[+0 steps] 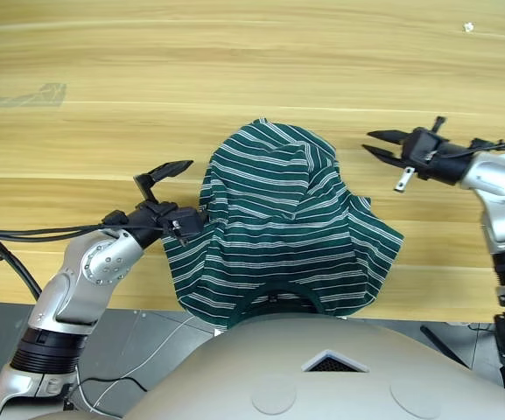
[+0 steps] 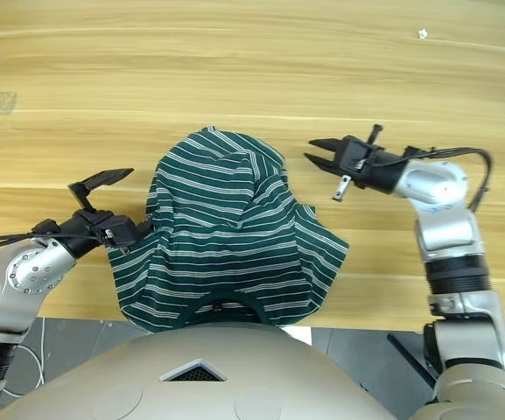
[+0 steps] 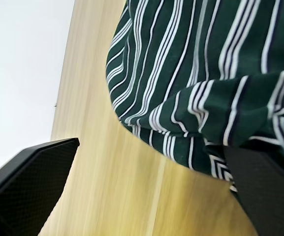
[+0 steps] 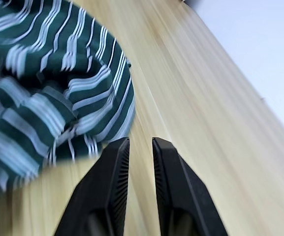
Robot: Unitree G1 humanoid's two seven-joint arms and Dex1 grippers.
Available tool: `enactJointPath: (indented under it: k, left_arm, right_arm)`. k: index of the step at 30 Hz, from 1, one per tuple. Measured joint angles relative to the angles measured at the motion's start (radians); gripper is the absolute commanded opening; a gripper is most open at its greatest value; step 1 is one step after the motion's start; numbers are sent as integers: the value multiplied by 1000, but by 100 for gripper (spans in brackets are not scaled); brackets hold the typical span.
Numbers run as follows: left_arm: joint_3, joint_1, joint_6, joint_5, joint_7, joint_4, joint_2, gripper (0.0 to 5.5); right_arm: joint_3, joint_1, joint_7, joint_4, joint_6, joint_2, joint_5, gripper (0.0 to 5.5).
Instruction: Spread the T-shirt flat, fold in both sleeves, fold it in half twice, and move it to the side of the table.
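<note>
A dark green T-shirt with white stripes [image 1: 278, 219] lies crumpled in a heap at the middle of the wooden table's near edge, its collar toward me. My left gripper [image 1: 180, 198] is at the shirt's left edge and stands wide open. One finger [image 3: 28, 182] is raised off the cloth and the other [image 3: 265, 182] rests against the shirt's hem [image 3: 201, 152]. My right gripper [image 1: 368, 143] hovers just right of the heap's far part, pointing at it. Its fingers [image 4: 114, 172] stand a narrow gap apart with nothing between them.
Bare wooden table [image 1: 234, 61] stretches beyond and to both sides of the shirt. A faint grey mark [image 1: 33, 94] sits at the far left and a small white scrap [image 1: 468, 27] at the far right. The table's near edge [image 1: 445, 315] drops to grey floor.
</note>
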Motion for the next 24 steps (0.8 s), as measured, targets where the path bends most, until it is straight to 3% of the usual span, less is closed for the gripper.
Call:
enactJointPath:
  k: [5, 24]
  left_arm:
    - [3, -32, -1, 16, -1, 18, 0, 536]
    - [-2, -22, -23, 65, 21, 23, -32, 536]
  right_arm:
    - [46, -70, -11, 156, 48, 88, -52, 85]
    - [107, -6, -1, 168, 51, 132, -71, 85]
